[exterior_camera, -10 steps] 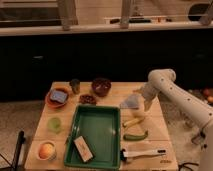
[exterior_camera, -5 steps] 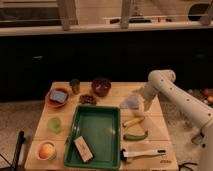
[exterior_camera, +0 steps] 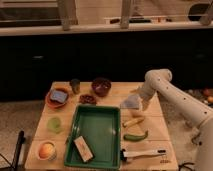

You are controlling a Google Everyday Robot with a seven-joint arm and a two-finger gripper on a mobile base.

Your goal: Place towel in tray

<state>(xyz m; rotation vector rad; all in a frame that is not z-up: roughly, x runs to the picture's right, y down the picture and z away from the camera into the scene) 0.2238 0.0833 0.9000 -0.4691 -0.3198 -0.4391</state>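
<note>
Gripper (exterior_camera: 145,105): at the right side of the table (exterior_camera: 156,125), lowered at the right edge of the towel; jaws spread wide, nothing held; contact with the cloth cannot be told.
Towel (exterior_camera: 130,103): pale, on the tabletop, just right of the tray's far right corner.
Tray (exterior_camera: 100,129): green, centre-near, holding one small block (exterior_camera: 83,148).

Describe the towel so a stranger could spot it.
On the wooden table, find the large green rectangular plastic tray. Just beyond its far right corner lies the small pale blue-grey cloth towel, with the robot's gripper by its right edge. It is the only soft, roughly triangular thing there, paler than the dark blue square pad in the orange bowl.
</note>
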